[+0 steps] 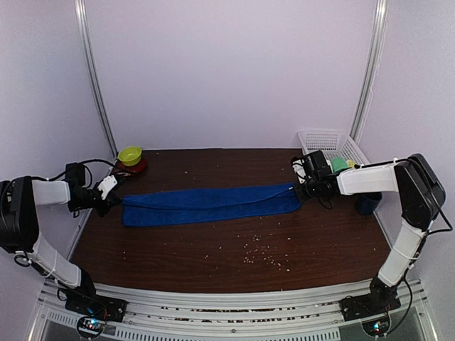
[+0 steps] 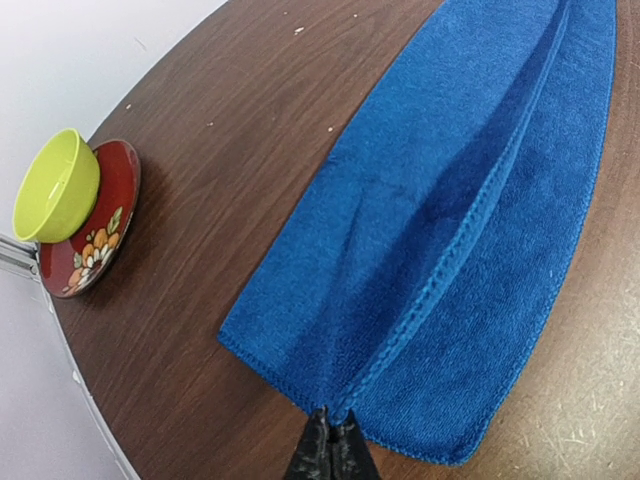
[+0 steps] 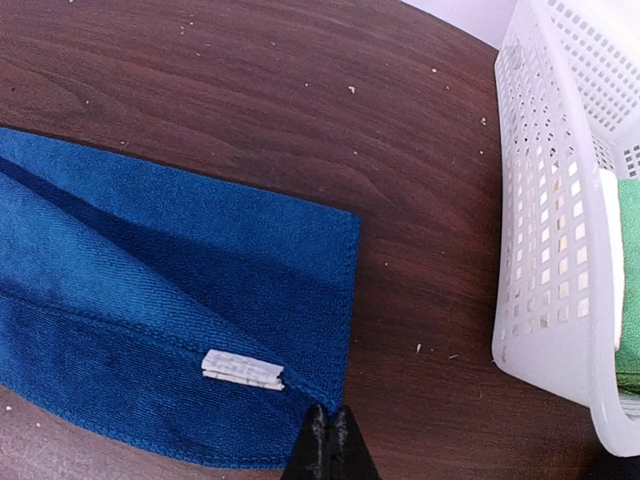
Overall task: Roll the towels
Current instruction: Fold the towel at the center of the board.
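A royal blue towel (image 1: 210,204) lies stretched out flat across the brown table (image 1: 234,241), folded lengthwise. My left gripper (image 1: 114,202) is shut on the hem at its left end, where the folded edge (image 2: 440,280) meets the black fingertips (image 2: 318,445). My right gripper (image 1: 302,186) is shut on the corner at the right end, next to a small white label (image 3: 242,368). The blue towel (image 3: 150,330) fills the lower left of the right wrist view. A second, green towel shows in the white basket.
A lime green bowl (image 1: 130,155) sits on a red flowered plate (image 2: 95,230) at the back left. A white mesh basket (image 1: 327,142) holding something green (image 3: 628,280) stands at the back right, close to my right gripper. Crumbs (image 1: 259,252) dot the front of the table.
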